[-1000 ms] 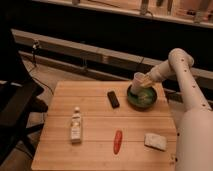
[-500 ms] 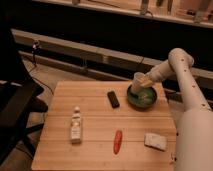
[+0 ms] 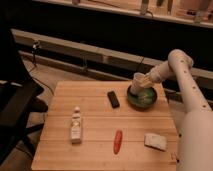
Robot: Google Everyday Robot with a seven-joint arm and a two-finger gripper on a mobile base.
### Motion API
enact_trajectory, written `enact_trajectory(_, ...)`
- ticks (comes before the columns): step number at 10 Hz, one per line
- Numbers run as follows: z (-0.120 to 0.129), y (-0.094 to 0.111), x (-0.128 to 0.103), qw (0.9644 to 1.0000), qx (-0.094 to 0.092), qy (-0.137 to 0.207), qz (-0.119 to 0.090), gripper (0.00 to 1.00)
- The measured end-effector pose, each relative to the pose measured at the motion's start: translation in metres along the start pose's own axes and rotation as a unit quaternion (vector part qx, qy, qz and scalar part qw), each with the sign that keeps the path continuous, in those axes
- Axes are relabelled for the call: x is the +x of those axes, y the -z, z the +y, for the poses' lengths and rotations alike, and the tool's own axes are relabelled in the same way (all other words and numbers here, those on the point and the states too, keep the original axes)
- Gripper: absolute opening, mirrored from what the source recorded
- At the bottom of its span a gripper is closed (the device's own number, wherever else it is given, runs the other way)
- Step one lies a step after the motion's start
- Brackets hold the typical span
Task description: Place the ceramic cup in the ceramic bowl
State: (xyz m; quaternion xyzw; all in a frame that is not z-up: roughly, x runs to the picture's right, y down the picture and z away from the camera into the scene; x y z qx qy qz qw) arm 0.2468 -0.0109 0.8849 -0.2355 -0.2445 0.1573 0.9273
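Observation:
A green ceramic bowl (image 3: 142,98) sits on the wooden table (image 3: 95,125) near its far right corner. A pale ceramic cup (image 3: 138,81) is tilted just over the bowl's far left rim, low against it. My gripper (image 3: 145,82) reaches in from the right on the white arm (image 3: 185,85) and is at the cup, over the bowl. I cannot tell whether the cup touches the bowl.
On the table lie a black remote-like object (image 3: 113,99) left of the bowl, a small bottle (image 3: 75,126), a red chili-shaped object (image 3: 117,141) and a white packet (image 3: 155,141). A black chair (image 3: 15,105) stands to the left. A dark ledge runs behind.

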Motion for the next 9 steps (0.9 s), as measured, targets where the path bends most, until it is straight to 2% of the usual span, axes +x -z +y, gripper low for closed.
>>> enact_trajectory(2, 0.008, -0.013, -0.005, 0.9997, 0.017, -0.016, 0.006, 0.59)
enact_trajectory(4, 0.013, -0.013, -0.003, 0.9993, 0.026, -0.017, 0.018, 0.78)
enact_trajectory(7, 0.012, 0.001, 0.001, 0.9990, 0.032, -0.006, 0.030, 0.80)
enact_trajectory(9, 0.006, 0.023, 0.007, 0.9991, 0.033, -0.004, 0.028, 0.80)
